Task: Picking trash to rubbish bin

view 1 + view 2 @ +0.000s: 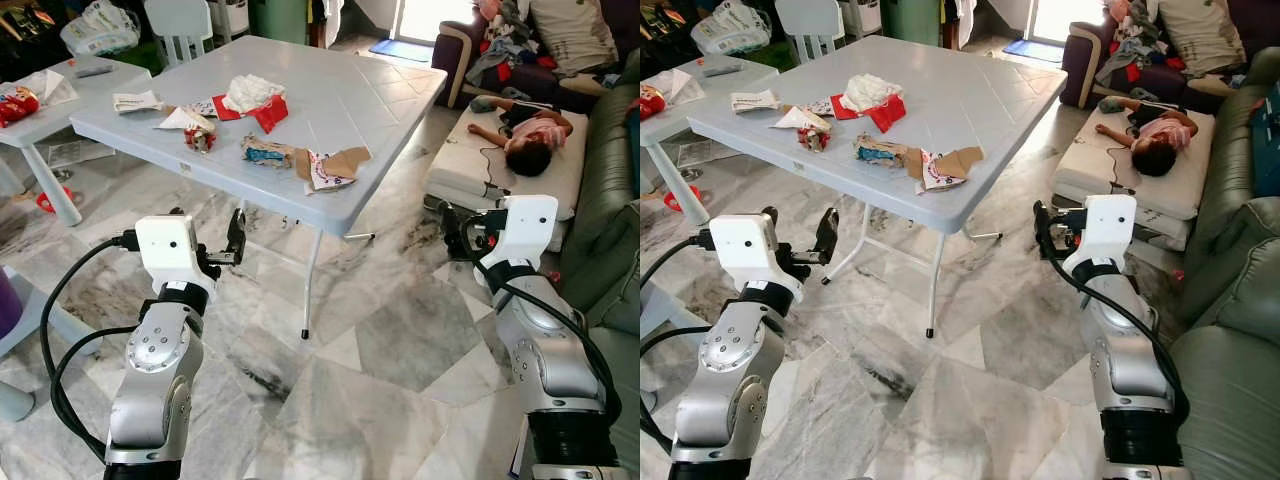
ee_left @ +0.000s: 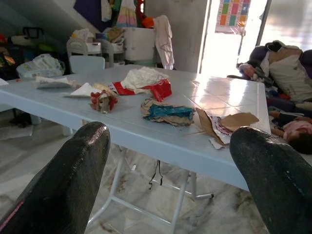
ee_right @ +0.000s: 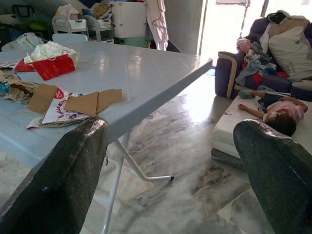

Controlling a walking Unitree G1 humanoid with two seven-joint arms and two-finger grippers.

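You are looking at a pale blue folding table standing on a marble floor, and the trash lies on its surface, toward the near edge. There is a torn brown cardboard piece right by the edge, a crumpled blue and brown wrapper just beside it, a small red crushed wrapper further to your left, and a red packet with white crumpled paper on top of it behind them. A flat white packet sits near the far left corner. Your left gripper is held up in front of the table, higher than the surface and near its left edge, and its jaws are spread wide and hold nothing (the wrist view looks between them at the trash). Your right gripper is out past the right corner of the table, over the floor, and its jaws are spread wide too and hold nothing. A person lies on a white mattress on the floor to your right, next to a green sofa. Another small table stands to your left.
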